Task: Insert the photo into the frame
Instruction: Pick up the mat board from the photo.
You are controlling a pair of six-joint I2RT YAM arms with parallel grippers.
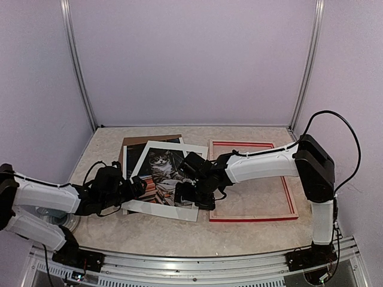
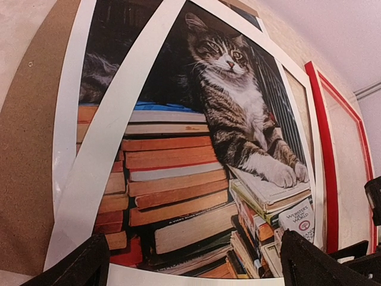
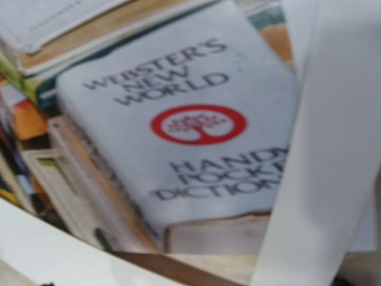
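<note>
The photo (image 1: 163,170) lies face up on the worktop (image 1: 155,236), left of centre. Its cat shows through a white mat (image 1: 161,209) that sits tilted on top of it, and under both is a brown board (image 1: 152,139).

My left hand (image 1: 136,186) is at the photo's left edge, low over it. Its fingers (image 2: 83,268) are spread wide with nothing between them, and from that wrist the photo's stacked books fill the gap.

My right hand (image 1: 182,192) hangs over the photo's near right corner. It is so close that its camera shows only a blurred dictionary cover and a strip of mat. This hand is wide open.

The frame (image 1: 254,218) lies flat just right of the mat. Its bars are red, the worktop shows through it, and my right arm reaches across it.
</note>
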